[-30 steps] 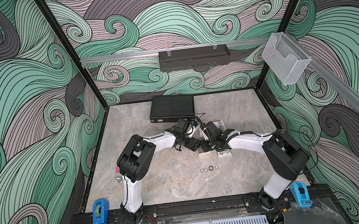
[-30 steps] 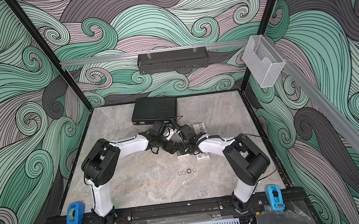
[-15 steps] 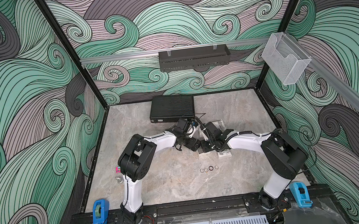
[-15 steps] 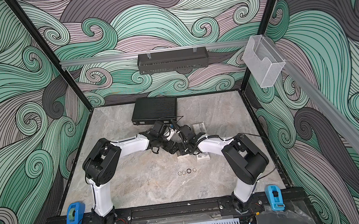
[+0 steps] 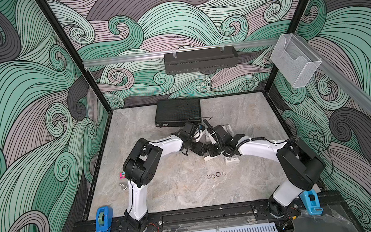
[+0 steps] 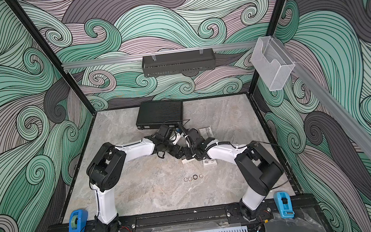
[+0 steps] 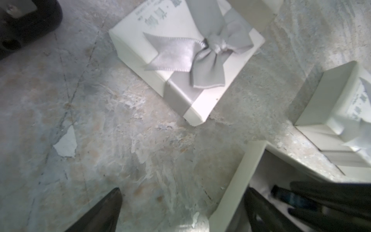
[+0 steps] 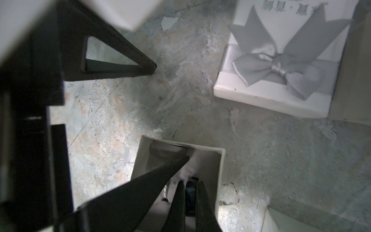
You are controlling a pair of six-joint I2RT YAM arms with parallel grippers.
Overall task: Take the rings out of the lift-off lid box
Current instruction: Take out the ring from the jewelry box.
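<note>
The open white lift-off lid box (image 8: pixel 219 170) sits mid-table under both wrists, its wall also showing in the left wrist view (image 7: pixel 241 180). Inside it my right gripper (image 8: pixel 190 182) is shut on a black ring (image 8: pixel 190 197). A silvery ring (image 8: pixel 165 191) stands in the box beside it. My left gripper (image 7: pixel 183 190) is open and straddles the box wall, one finger (image 7: pixel 259 209) inside and the other (image 7: pixel 108 209) outside. Several rings (image 5: pixel 215 175) lie in a row on the table in both top views (image 6: pixel 192 178).
A white box with a grey ribbon bow (image 7: pixel 180 50) lies close by, also in the right wrist view (image 8: pixel 271 70). Another white box (image 7: pixel 331 110) stands beside it. A black flat case (image 5: pixel 178 111) is at the back. Blue tape dispensers (image 5: pixel 103 218) sit at the front corners.
My right gripper's fingers have closed in on the black ring inside the box. Both arms have stayed almost still.
</note>
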